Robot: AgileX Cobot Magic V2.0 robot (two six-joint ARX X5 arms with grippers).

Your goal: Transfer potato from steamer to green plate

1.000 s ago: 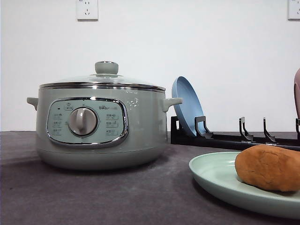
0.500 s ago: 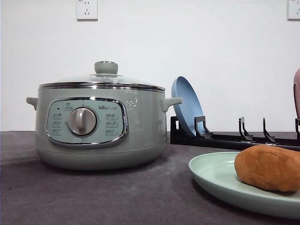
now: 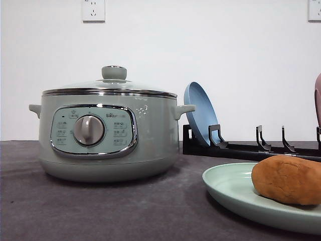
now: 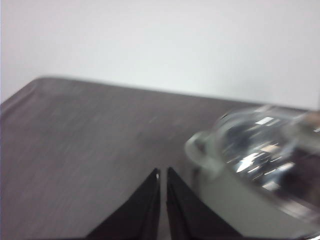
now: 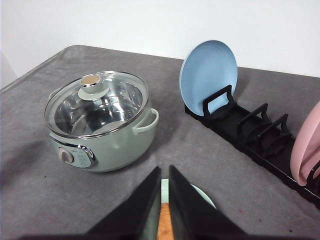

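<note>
Potato (image 3: pixel 287 179) lies on the green plate (image 3: pixel 228 187), so the transfer looks done; nothing seems left but drawing the arms back. The steamer (image 3: pixel 108 130) stands apart on the grey cloth desk (image 3: pixel 100 211), glass lid on, its steel bowl bare inside. The potato is a matte, rough orange-brown lump; the plate shallow and smooth. The left hand (image 4: pixel 162 175) and right hand (image 5: pixel 165 172) are both closed on nothing, fingers nearly touching.
</note>
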